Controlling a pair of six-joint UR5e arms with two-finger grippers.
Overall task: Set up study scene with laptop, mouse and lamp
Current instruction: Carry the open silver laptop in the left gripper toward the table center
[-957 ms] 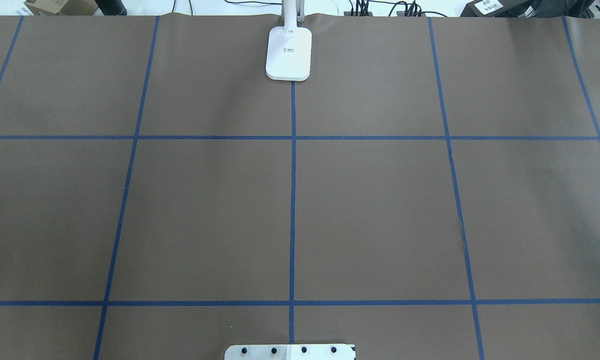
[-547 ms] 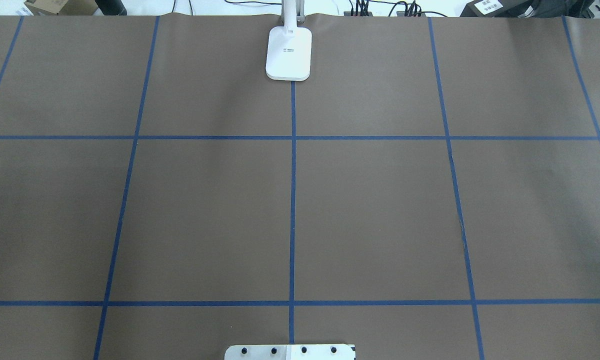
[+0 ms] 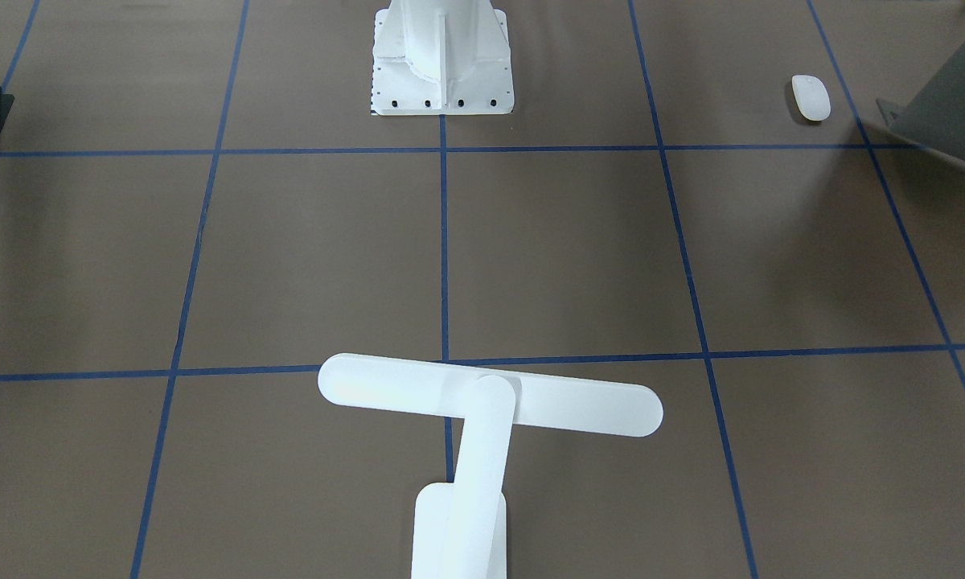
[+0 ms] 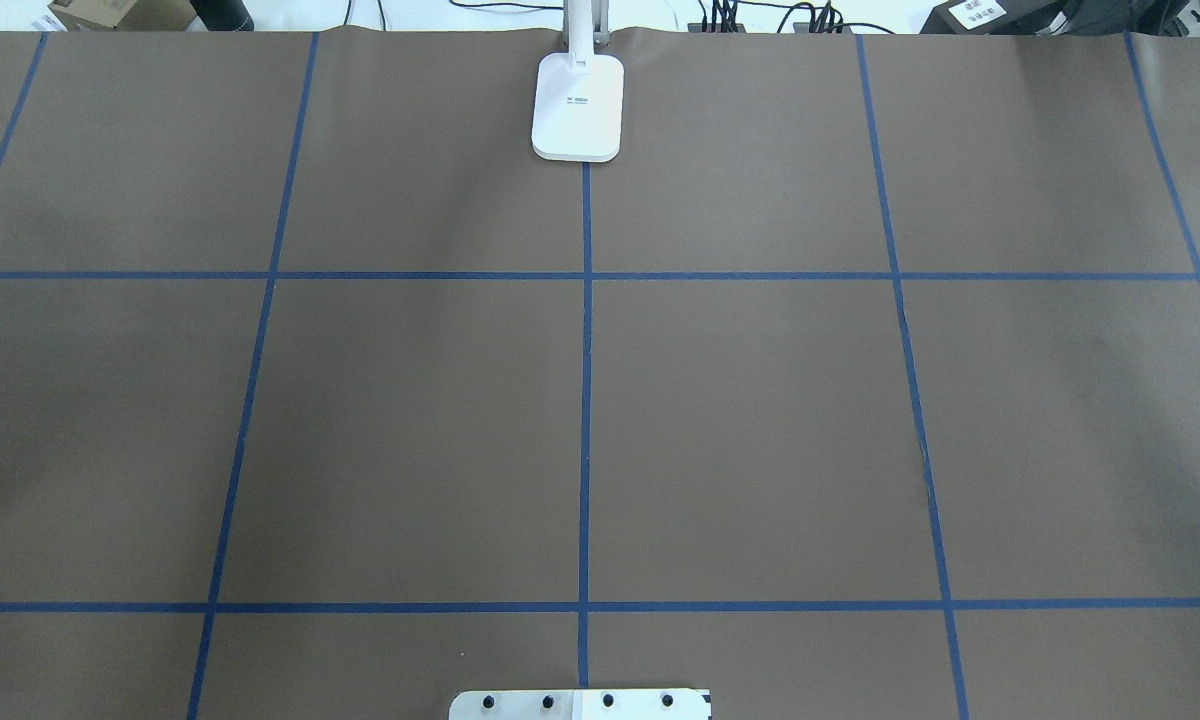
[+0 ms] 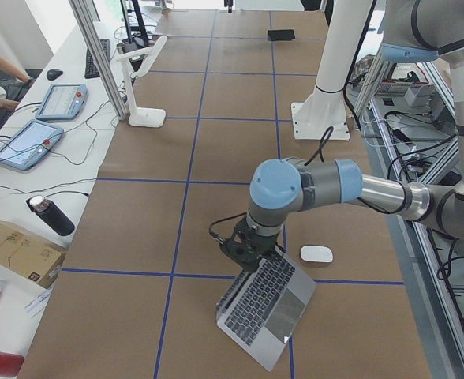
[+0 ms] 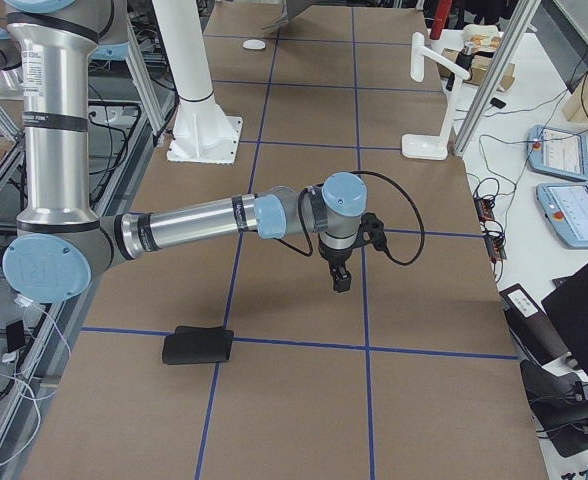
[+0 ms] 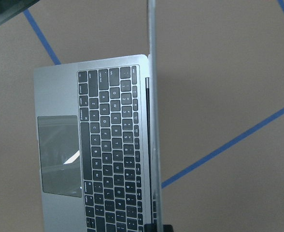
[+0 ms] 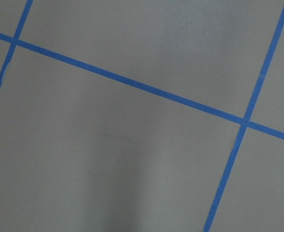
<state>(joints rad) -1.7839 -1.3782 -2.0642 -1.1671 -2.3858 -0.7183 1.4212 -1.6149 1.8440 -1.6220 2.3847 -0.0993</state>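
Note:
The dark grey laptop (image 5: 269, 309) is open near the table's left end, keyboard and trackpad (image 7: 60, 154) showing and its lid edge-on (image 7: 151, 96). My left gripper (image 7: 157, 226) is shut on the lid's edge; the near arm in the exterior left view carries that gripper (image 5: 241, 249). The white mouse (image 5: 316, 254) lies just beyond the laptop, apart from it, and the mouse (image 3: 811, 97) also shows beside the lid's back (image 3: 953, 104). The white lamp (image 3: 490, 398) stands at the far middle edge, base (image 4: 578, 107) on the centre line. My right gripper (image 6: 342, 282) hangs over bare table; it is open.
The white ribbed pedestal (image 3: 442, 56) with its bolted plate (image 4: 580, 704) stands mid-table at the robot's side. A black mouse pad (image 6: 197, 345) lies near the right end. Tablets (image 5: 28, 142), a bottle (image 5: 50, 215) and a box (image 5: 15, 249) sit beyond the far edge.

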